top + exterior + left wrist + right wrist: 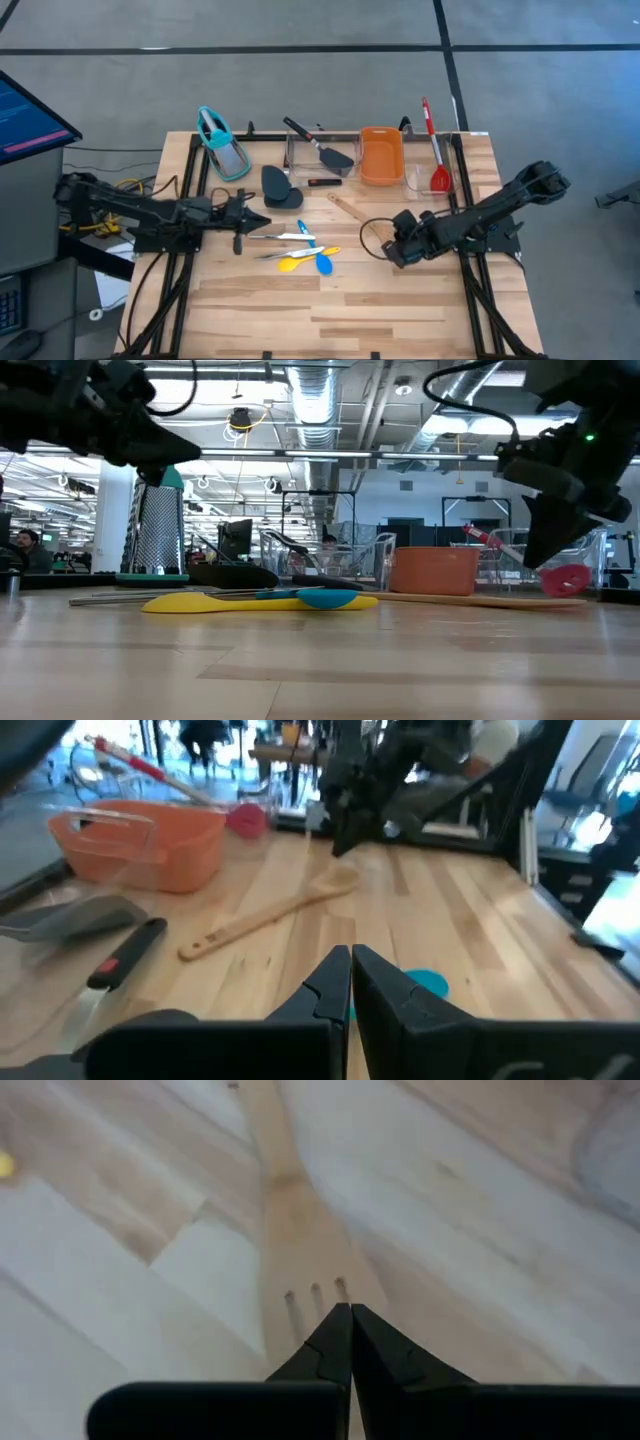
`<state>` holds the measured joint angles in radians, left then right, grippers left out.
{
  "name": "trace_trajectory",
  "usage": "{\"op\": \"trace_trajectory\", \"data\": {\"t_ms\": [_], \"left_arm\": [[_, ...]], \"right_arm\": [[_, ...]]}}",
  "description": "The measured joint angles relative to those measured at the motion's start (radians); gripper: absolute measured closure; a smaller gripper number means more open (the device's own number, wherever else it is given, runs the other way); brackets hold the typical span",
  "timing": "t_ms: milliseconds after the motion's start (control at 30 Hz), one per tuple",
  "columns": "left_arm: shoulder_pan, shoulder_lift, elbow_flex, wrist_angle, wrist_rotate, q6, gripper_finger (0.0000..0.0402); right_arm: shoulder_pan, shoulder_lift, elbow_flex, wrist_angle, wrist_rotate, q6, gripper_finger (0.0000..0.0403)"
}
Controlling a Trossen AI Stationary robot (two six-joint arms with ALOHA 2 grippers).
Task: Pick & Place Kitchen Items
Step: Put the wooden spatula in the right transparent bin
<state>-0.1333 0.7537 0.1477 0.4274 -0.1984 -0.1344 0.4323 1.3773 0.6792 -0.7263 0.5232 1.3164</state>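
Wooden slotted spoon (352, 209) lies flat on the worktop (400, 310), its handle angled toward the clear tray left of the orange tub (381, 154) and its slotted bowl directly under the right end effector (393, 247). In the right wrist view the slots sit just ahead of the fingertips (340, 1342), which are pressed together with nothing between them; the spoon (300, 1250) is not gripped.

Further left, the left end effector (262, 223) hovers above the worktop, its fingers likewise clenched on nothing, as its wrist view shows. Just beyond its tips lie two silver knives (285, 237), the small blue spoon (318, 254) and the yellow spoon (300, 261), crossing one another. The dark grey scoop (279, 187) rests near that end effector. The black spatula (320, 146) and the red steel-handled spoon (435, 150) sit in clear trays (420, 183) on either side of the tub.
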Motion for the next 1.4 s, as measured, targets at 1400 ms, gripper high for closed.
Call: {"op": "trace_trajectory", "data": {"t_ms": [1400], "left_arm": [[0.409,0.956,0.682,-0.117,0.542,0.565,0.0399]], "right_arm": [[0.197,0.112,0.0,0.028,0.131,0.269,0.0403]]}}
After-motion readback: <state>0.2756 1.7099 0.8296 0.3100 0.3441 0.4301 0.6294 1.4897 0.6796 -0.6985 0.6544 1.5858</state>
